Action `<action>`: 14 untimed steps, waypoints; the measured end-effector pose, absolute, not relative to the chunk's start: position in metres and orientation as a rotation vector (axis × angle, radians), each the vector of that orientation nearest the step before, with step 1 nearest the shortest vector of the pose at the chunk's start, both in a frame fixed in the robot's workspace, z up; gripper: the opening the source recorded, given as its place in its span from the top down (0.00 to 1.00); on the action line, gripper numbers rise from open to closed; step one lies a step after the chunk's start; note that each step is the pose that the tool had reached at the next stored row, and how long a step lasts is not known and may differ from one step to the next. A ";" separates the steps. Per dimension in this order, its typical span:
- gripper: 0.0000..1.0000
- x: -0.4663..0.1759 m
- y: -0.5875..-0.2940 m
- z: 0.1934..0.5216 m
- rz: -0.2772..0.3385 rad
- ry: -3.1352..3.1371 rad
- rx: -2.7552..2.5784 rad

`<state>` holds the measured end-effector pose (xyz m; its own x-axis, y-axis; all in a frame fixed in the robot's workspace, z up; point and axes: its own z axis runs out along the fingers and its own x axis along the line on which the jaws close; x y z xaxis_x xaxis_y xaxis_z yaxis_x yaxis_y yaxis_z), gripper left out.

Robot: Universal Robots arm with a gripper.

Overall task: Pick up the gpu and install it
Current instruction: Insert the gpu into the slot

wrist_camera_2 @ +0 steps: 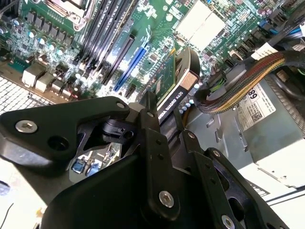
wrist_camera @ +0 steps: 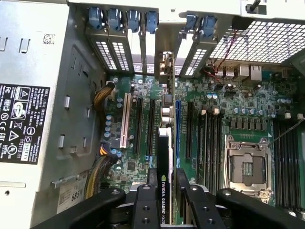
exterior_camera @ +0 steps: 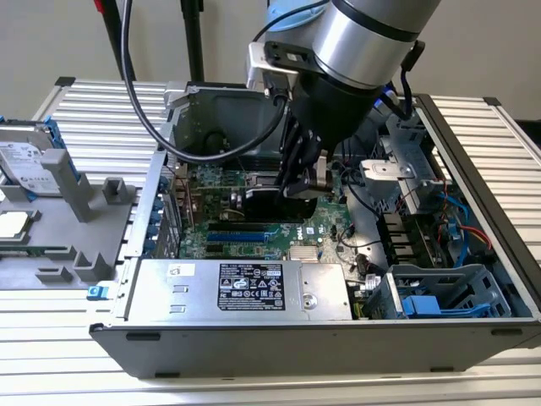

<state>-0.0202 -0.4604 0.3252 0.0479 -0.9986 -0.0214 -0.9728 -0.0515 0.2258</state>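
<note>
You see the gpu [wrist_camera: 163,176] edge-on in the first wrist view: a slim card with a black top edge carrying white lettering, a strip of green board alongside it, and a silver metal bracket [wrist_camera: 165,71] at its far end, up against the rear slot openings of the computer case [exterior_camera: 254,347]. In the second wrist view the gpu [wrist_camera_2: 177,81] shows a black shroud with a bronze-toned patch near its corner.

Its lower edge and the slot beneath it are hidden by the card's own body, so you cannot tell how far it is seated. In the exterior view the arm covers only part of the card; most of its black face shows below the gripper [exterior_camera: 304,182].

The gripper [wrist_camera: 165,188] is closed narrowly, one finger [wrist_camera: 151,179] on each face of the card, clamping its upper edge. The card stands upright over the motherboard [wrist_camera: 238,114], between the black expansion slots and the blue slot [wrist_camera: 178,129], well apart from the CPU socket [wrist_camera: 248,167]. The case lies open on its side on the table [exterior_camera: 499,127].
</note>
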 end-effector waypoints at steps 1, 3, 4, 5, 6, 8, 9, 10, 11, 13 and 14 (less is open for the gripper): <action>1.00 -0.020 -0.460 0.325 -0.258 -2.054 2.160; 1.00 -0.020 -0.460 0.324 -0.258 -2.054 2.160; 1.00 -0.020 -0.460 0.324 -0.258 -2.054 2.160; 1.00 -0.020 -0.460 0.324 -0.258 -2.054 2.160; 1.00 -0.020 -0.460 0.324 -0.258 -2.054 2.160; 1.00 -0.020 -0.460 0.323 -0.258 -2.054 2.160; 1.00 -0.020 -0.460 0.323 -0.258 -2.054 2.160; 1.00 -0.020 -0.460 0.323 -0.258 -2.054 2.160; 1.00 -0.020 -0.460 0.323 -0.258 -2.054 2.160; 1.00 -0.020 -0.460 0.322 -0.258 -2.054 2.160; 1.00 -0.020 -0.460 0.322 -0.258 -2.054 2.160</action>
